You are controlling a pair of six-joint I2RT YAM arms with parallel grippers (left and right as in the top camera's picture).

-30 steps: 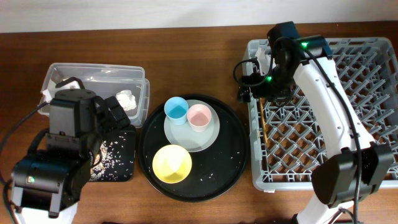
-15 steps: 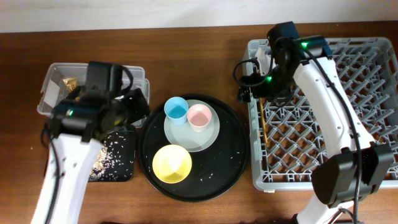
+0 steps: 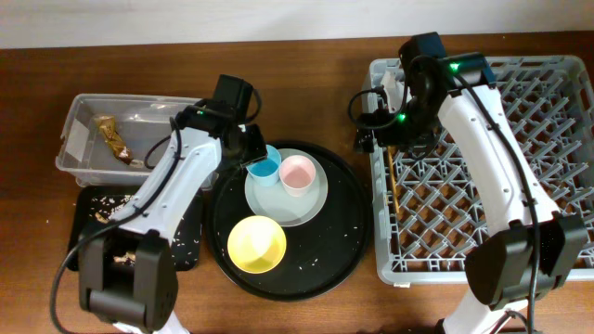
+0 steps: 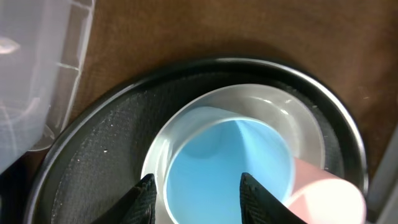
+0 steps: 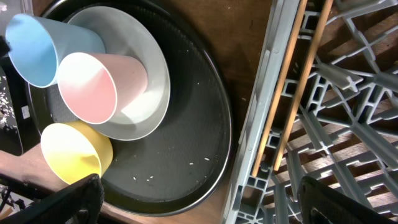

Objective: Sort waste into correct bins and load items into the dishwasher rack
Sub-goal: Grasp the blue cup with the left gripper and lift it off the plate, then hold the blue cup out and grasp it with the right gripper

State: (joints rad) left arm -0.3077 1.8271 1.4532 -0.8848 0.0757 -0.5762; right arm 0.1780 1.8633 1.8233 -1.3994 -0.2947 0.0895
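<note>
- The left hand (image 4: 198, 198) is held open over the light blue cup (image 3: 264, 166), with one fingertip over the cup's mouth and the other outside its rim. Contact with the rim cannot be told, though the tips are in sight near the bottom edge of the wrist view.
- The blue cup is stood on the pale plate (image 3: 311, 202) beside the pink cup (image 3: 297, 174), centre of frame, on the round black tray (image 3: 345, 243). The yellow bowl (image 3: 256, 243) is set lower on that tray.
- The right hand (image 5: 199, 205) is spread wide with nothing between its fingers, at the upper left corner of the dishwasher rack (image 3: 557, 186). Only dark finger ends are seen.
- Two chopsticks (image 5: 287, 81) are laid side by side along the rack's left edge.
- The clear tub (image 3: 70, 139), upper left on the bench (image 3: 306, 56), holds what is probably the snack wrapper (image 3: 113, 137). Its right end is covered by the left arm.
- The flat black tray (image 3: 88, 211) below it is largely hidden, and pale crumbs are seen on it.
</note>
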